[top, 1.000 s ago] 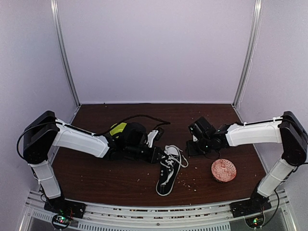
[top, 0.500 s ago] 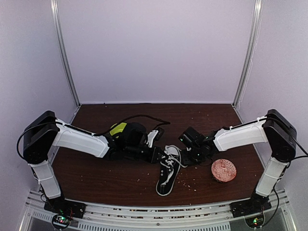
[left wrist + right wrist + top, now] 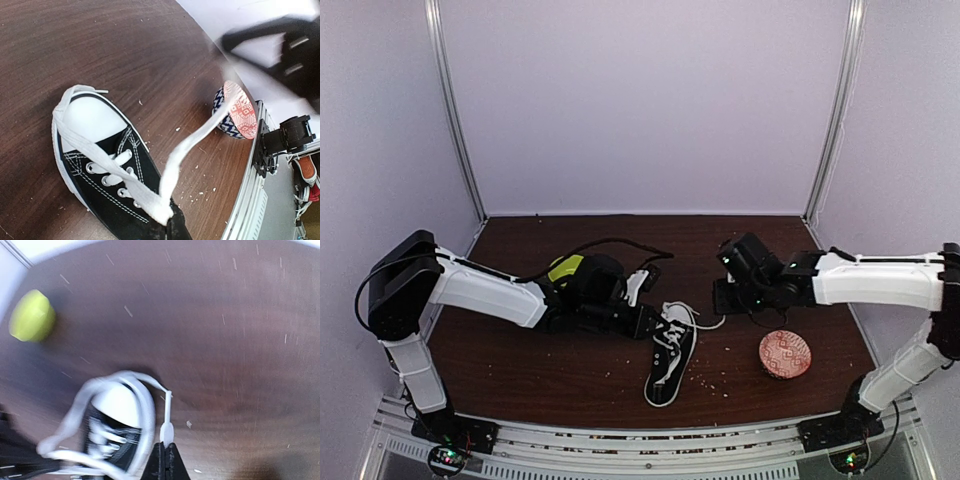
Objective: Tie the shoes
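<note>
The black sneaker (image 3: 670, 365) with white toe cap lies on the brown table, toe toward the far edge. My left gripper (image 3: 648, 320) sits at the shoe's top end and is shut on white laces (image 3: 150, 200) there, as the left wrist view (image 3: 172, 222) shows. One lace (image 3: 195, 142) rises from that pinch toward the right. My right gripper (image 3: 723, 303) is to the right of the shoe, shut on a lace end (image 3: 166, 430), with fingers pressed together (image 3: 165, 454). That lace (image 3: 705, 322) stretches between shoe and right gripper. The shoe is blurred in the right wrist view (image 3: 115, 435).
A red-and-white patterned bowl (image 3: 785, 354) stands to the right of the shoe and also shows in the left wrist view (image 3: 235, 110). A yellow-green object (image 3: 564, 267) lies behind the left arm, also visible in the right wrist view (image 3: 32, 315). Crumbs (image 3: 715, 380) are scattered near the shoe.
My right gripper went left to the shoe, then drew back to the right with a lace end in it. The left arm and shoe have stayed put.
</note>
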